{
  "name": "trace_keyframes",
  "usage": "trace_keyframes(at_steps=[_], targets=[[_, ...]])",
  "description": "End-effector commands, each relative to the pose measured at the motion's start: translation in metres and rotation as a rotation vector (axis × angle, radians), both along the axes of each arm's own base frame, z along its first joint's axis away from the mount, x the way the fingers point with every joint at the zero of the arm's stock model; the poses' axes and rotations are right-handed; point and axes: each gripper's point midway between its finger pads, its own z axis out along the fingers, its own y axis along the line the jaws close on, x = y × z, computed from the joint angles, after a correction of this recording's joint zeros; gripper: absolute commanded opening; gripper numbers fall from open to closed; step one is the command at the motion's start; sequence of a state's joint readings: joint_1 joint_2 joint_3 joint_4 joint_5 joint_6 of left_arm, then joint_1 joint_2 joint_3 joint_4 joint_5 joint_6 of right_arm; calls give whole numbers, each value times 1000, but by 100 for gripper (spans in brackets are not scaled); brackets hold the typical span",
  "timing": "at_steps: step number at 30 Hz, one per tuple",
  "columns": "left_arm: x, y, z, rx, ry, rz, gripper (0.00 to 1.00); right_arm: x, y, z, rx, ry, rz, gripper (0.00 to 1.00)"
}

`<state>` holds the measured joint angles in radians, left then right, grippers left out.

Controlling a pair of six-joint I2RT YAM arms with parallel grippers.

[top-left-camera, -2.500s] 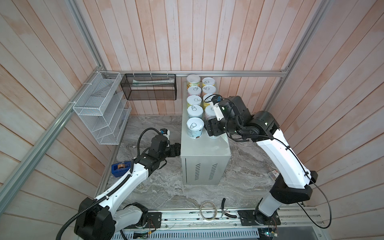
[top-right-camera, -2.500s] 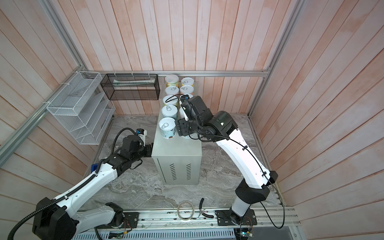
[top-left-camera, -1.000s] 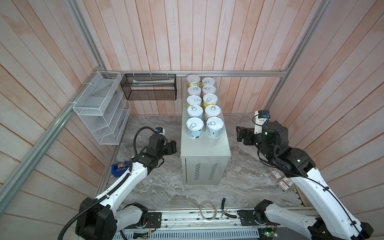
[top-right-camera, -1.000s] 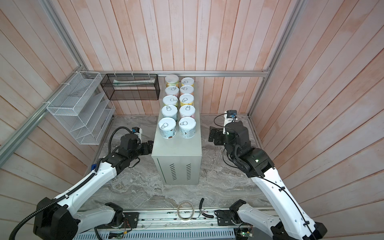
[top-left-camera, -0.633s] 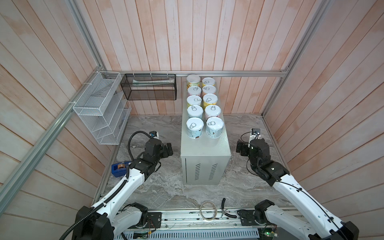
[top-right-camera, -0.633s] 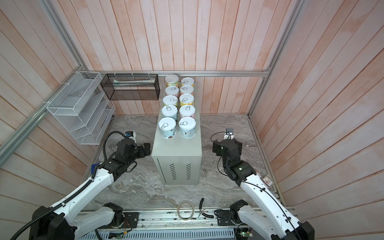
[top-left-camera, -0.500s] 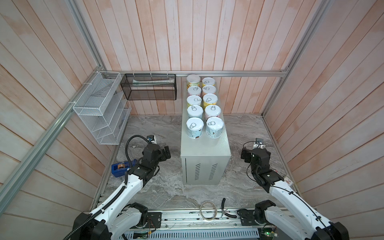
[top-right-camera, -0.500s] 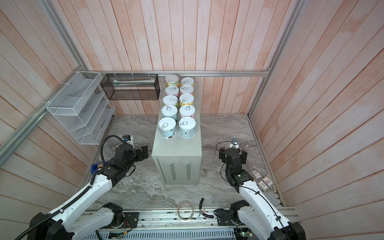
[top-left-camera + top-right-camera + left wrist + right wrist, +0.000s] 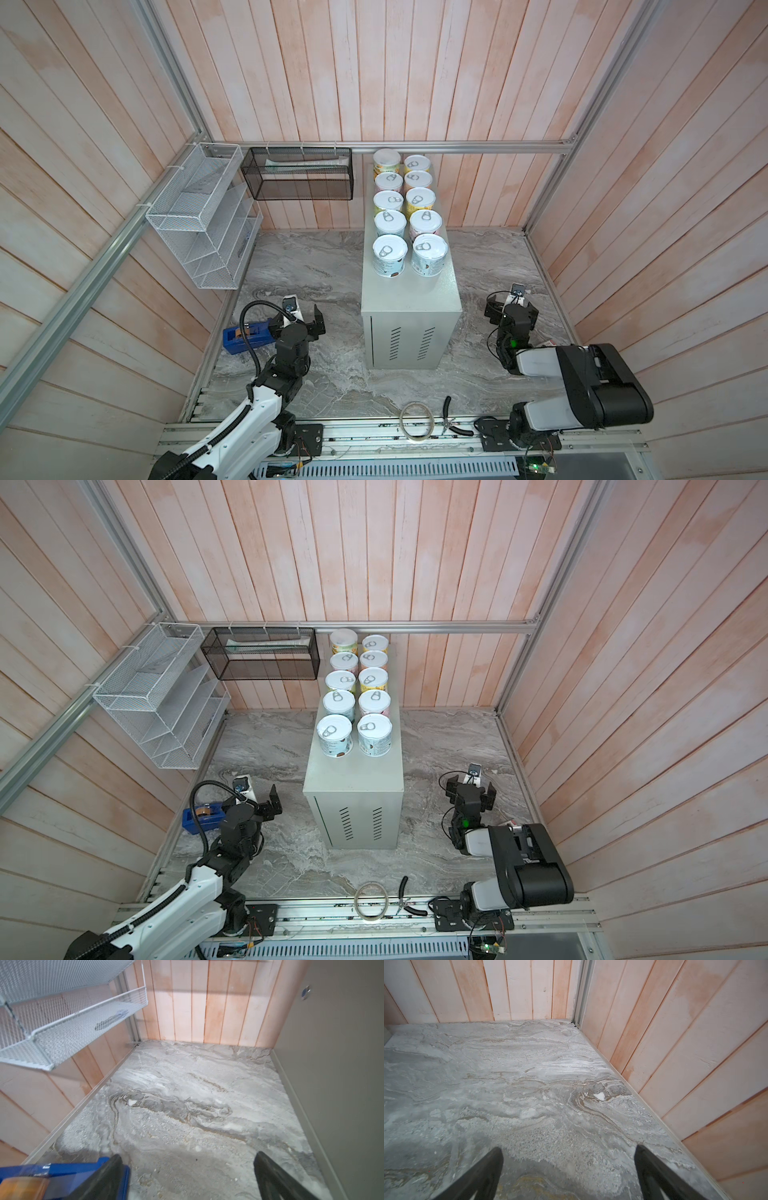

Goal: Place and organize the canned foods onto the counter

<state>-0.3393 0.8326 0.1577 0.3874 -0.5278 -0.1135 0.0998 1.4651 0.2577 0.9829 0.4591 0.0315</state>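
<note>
canned foods (image 9: 420,198): labels mostly hidden; blue dispenser (image 9: 72,1169) blurred.

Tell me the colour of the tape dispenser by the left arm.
The tape dispenser is blue, seen best in a top view.

**tinman88:** where are the cans (image 9: 390,223) sitting?

**shelfie:** all ten upright, lids up, on the pale grey counter (image 9: 410,293). Two rows of five running 12 to 6 o'clock, bunched at its 12 o'clock end. The blue-white pair sits nearest 6.
</note>
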Motion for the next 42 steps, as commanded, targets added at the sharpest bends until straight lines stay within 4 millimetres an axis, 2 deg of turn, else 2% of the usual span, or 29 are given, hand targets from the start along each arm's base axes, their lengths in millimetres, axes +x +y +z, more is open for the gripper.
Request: trace_keyframes(at_steps=[1,3,5,11,14,15,17,18,20,32,42], targets=[[1,21,16,28,-144,71,100,15,8,36,23,-176,85,98],[9,21,18,16,-153,36,100,8,16,27,69,-179,213,98],[18,23,20,-7,-177,7,100,-7,17,39,68,-283,230,98],[63,37,14,46,-135,2,100,5,15,30,73,-203,215,98],[84,40,7,-28,-87,-17,100,1,13,32,77,-224,203,98],[84,39,7,-47,-130,-38,100,2,12,31,79,-213,198,98],[82,42,-7,-50,-162,-32,100,4,12,31,79,-209,194,98],[79,43,-3,-37,-200,-30,100,3,11,30,79,-211,189,98],[82,42,-10,-60,-133,-29,100,3,10,30,79,-208,187,98],[86,42,-11,-47,-127,-26,100,5,6,29,84,-200,154,98],[89,41,-12,-47,-117,-28,100,14,5,25,85,-165,146,98]])
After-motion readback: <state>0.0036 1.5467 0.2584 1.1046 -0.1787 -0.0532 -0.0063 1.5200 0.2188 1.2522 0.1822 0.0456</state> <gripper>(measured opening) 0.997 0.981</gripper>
